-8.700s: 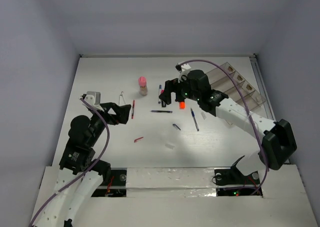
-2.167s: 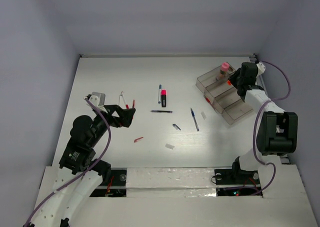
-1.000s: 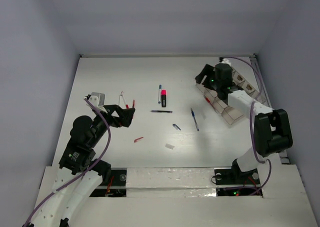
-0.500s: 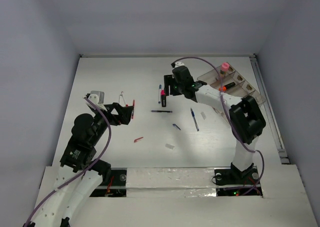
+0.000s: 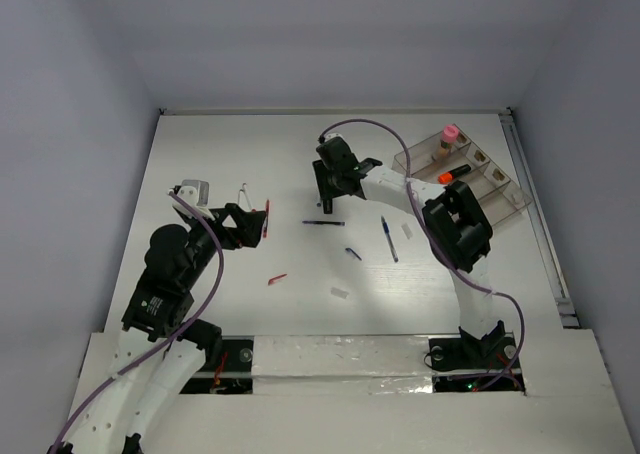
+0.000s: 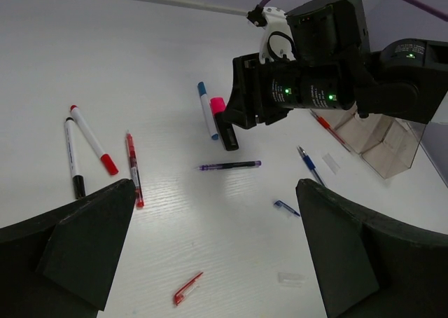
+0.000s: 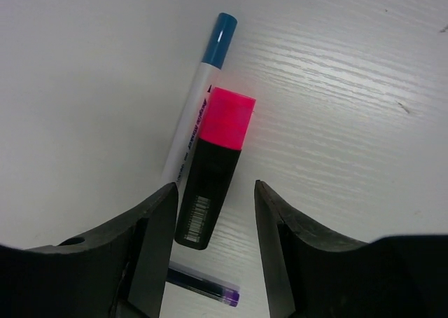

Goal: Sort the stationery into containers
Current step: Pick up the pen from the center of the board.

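Pale lilac walls (image 5: 80, 74) enclose a white table (image 5: 200, 154), and you have both arms over it. Your right arm (image 5: 400, 189) reaches across to the middle of the table; your left arm (image 5: 175, 264) sits over the left half. The clear organiser tray (image 5: 515, 199) stands at the far right, well apart from both grippers. In it the pink-capped bottle (image 5: 449, 137) stands upright at the far left end and the orange-red marker (image 5: 452, 173) lies just beside it; which compartment each occupies cannot be told. Your right gripper (image 7: 215, 192) is low over the table, jaws partly apart, straddling the pink-capped black highlighter (image 7: 213, 167). A gap shows on either side, so it has hold of nothing. The blue-capped white marker (image 7: 199, 97) lies against the highlighter's side. Your left gripper (image 6: 215, 192) hangs above the table, spread wide and empty. The red-capped marker (image 6: 91, 140), the black-capped marker (image 6: 71, 157) and the red pen (image 6: 133, 169) lie near its left finger. The dark pen (image 6: 229, 166) lies just beside the highlighter's base; the blue pen (image 6: 308, 165) lies between highlighter and tray. Loose on the table are the blue cap (image 6: 285, 207), the small red piece (image 6: 185, 288) and two white pieces (image 5: 341, 294), (image 5: 407, 231).
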Robot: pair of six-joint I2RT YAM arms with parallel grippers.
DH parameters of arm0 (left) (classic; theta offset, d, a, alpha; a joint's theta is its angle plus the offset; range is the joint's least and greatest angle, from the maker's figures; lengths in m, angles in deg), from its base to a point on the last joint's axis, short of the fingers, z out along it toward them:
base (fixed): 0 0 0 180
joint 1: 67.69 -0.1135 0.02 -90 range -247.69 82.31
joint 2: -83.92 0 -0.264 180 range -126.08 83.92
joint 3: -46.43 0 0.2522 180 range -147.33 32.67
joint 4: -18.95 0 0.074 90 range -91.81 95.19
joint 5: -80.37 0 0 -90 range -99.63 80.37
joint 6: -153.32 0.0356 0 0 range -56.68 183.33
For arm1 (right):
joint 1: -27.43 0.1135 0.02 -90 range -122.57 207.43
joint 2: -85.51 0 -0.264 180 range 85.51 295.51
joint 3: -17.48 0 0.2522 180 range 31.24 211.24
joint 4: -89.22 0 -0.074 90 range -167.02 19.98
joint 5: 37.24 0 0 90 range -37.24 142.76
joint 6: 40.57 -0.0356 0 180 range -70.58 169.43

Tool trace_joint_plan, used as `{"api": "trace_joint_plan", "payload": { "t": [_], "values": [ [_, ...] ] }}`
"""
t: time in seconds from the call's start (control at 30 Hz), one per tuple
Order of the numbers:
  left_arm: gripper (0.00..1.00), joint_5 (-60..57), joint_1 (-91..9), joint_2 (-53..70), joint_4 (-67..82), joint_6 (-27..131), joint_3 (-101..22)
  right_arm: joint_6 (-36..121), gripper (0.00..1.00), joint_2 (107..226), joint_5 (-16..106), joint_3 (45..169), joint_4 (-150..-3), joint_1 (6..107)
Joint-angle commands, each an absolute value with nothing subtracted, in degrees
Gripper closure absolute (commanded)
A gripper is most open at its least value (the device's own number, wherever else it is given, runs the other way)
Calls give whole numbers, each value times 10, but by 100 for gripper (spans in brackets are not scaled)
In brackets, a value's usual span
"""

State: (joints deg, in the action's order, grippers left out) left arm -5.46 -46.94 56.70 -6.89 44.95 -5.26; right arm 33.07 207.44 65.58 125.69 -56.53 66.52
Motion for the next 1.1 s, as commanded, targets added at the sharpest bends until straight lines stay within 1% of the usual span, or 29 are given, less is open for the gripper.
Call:
{"api": "trace_joint_plan", "payload": {
  "t": [0.0, 0.1, 0.47, 0.87, 0.9, 0.93, 0.97, 1.07],
  "values": [
    [1, -43, -473, 566, -49, 451, -64, 338, 47, 2073, 691, 1270, -552, 668],
    [1, -40, -473, 567, -48, 451, -64, 338, 51, 2078, 688, 1269, -554, 668],
    [1, -38, -473, 570, -48, 451, -64, 328, 48, 2110, 658, 1288, -557, 673],
    [1, -37, -473, 572, -47, 451, -64, 331, 49, 2144, 685, 1308, -544, 673],
    [1, -37, -473, 572, -47, 450, -64, 331, 50, 2146, 690, 1310, -543, 673],
    [1, -37, -473, 572, -48, 451, -64, 332, 54, 2148, 695, 1312, -543, 673],
    [1, -37, -473, 572, -48, 451, -64, 331, 61, 2149, 709, 1313, -542, 673],
    [1, -37, -473, 571, -47, 451, -64, 327, 76, 2139, 741, 1309, -545, 673]
  ]
}}
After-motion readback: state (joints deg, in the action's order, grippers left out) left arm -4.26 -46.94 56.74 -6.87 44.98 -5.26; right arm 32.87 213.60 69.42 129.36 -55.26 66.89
